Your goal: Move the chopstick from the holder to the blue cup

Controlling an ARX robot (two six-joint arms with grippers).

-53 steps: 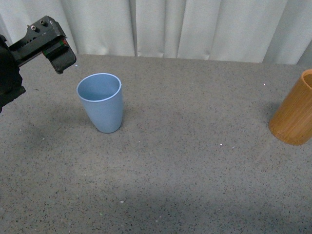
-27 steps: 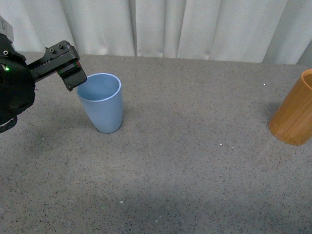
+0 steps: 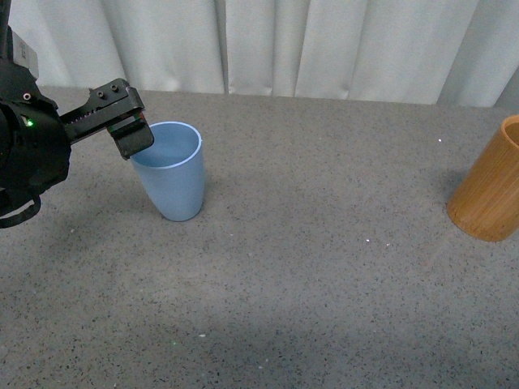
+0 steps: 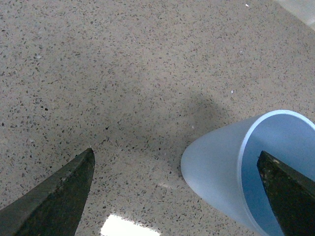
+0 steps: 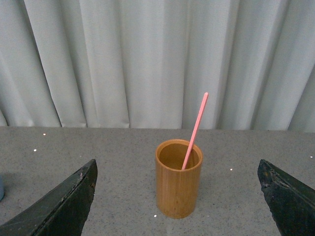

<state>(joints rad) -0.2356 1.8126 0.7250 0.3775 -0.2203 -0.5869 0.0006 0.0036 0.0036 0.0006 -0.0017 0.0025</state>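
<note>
The light blue cup (image 3: 172,177) stands upright at the table's left. My left gripper (image 3: 130,130) is open at its near-left rim. In the left wrist view the left gripper (image 4: 174,160) straddles the blue cup (image 4: 221,164): one finger (image 4: 290,196) is over the mouth, the other (image 4: 59,194) outside. The orange-brown holder (image 3: 489,185) sits at the right edge, cut off by the frame. In the right wrist view the holder (image 5: 178,183) holds one pink-red chopstick (image 5: 196,129) leaning against its rim. My right gripper (image 5: 177,166) is open, facing the holder from a distance.
A grey speckled tabletop (image 3: 324,259) spreads between the two cups. White curtains (image 3: 308,44) hang along the table's far edge. The left arm's black body (image 3: 28,154) fills the left side of the front view.
My left gripper has travelled right and down from the far left until its fingers reach the blue cup's rim. The cup and the holder have not moved.
</note>
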